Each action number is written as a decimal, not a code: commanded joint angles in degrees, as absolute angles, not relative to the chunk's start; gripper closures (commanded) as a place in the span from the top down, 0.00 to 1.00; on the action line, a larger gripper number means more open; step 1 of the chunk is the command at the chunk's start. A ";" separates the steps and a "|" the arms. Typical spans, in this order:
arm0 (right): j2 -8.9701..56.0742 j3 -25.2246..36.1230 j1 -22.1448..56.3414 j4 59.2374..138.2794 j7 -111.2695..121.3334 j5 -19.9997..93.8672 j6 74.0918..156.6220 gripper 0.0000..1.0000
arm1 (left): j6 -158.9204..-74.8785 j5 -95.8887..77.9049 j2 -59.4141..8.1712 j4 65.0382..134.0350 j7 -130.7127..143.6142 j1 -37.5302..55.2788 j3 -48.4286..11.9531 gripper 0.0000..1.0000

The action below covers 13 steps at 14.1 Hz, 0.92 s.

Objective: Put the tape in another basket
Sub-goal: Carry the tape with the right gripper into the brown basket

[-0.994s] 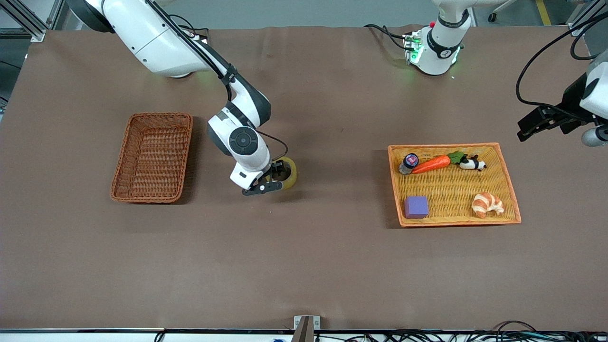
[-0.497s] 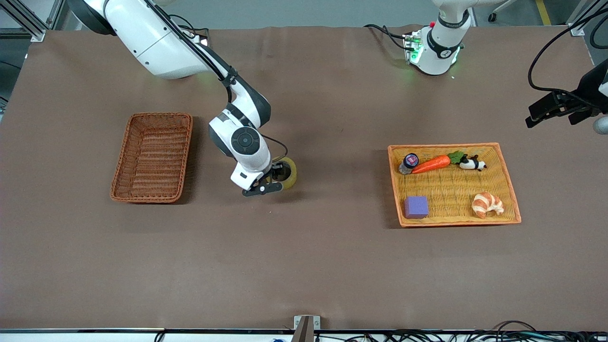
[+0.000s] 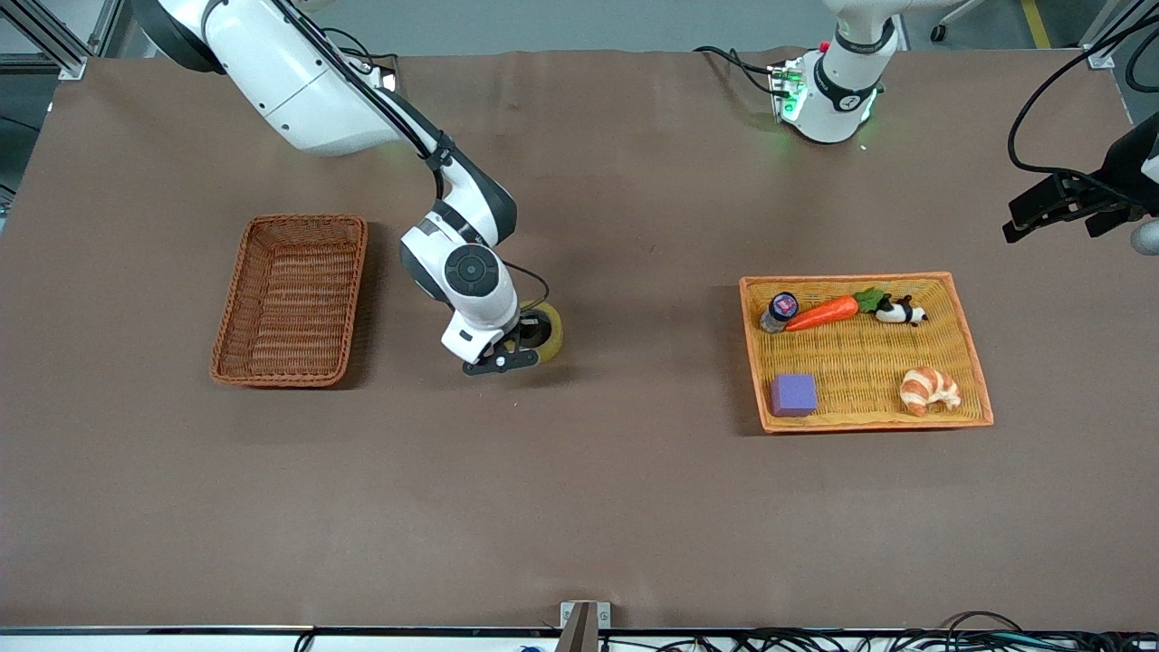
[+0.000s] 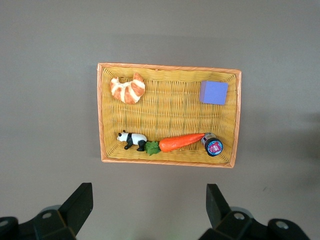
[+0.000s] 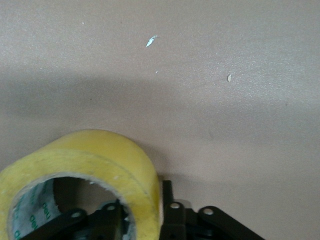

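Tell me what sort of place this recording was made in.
Most likely a robotics lab bench: two arms bolted to a table under a brown cloth, aluminium frame rails at the corners, cables along the edge, and toy props like a carrot and croissant in a woven tray.

Orange tray point(image 3: 969, 340) with croissant point(image 3: 929, 389), purple block point(image 3: 793, 395) (carrot point(image 3: 822, 312), panda point(image 3: 900, 312), jar point(image 3: 779, 311) alongside)

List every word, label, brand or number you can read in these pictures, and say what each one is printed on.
"deli": green print, repeated on the grey inner core of the tape, which the right gripper is closing its jaws around at the ring wall.
Lid label of the small jar in the orange tray: red and blue, too small to read.
No other text is legible.
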<state>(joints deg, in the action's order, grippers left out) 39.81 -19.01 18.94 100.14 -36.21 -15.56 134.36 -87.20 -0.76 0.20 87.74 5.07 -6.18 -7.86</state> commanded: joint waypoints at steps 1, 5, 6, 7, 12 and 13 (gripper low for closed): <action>39.82 -19.16 18.72 99.67 -40.07 -17.31 133.86 0.00 | -86.75 0.79 0.18 87.28 4.13 -6.15 -7.82 1.00; 34.23 -21.95 13.65 98.88 -39.20 -16.88 124.75 0.00 | -87.98 2.64 -0.18 87.19 4.22 -5.89 -8.00 1.00; 32.28 -23.45 11.45 98.88 -37.02 -16.35 120.98 0.00 | -87.89 2.64 -0.18 87.27 4.22 -5.89 -8.17 1.00; 29.30 -23.64 9.77 98.88 -33.35 -14.26 116.85 0.00 | -87.89 2.55 -0.18 87.28 4.22 -5.89 -8.26 1.00; 15.66 -7.86 8.70 99.75 -5.59 -1.85 104.44 0.00 | -88.41 2.37 -0.44 87.36 4.31 -5.80 -8.35 1.00; 14.34 -4.52 8.79 100.71 -1.19 -1.85 103.81 0.00 | -88.68 2.37 -0.44 87.45 4.39 -5.80 -8.44 1.00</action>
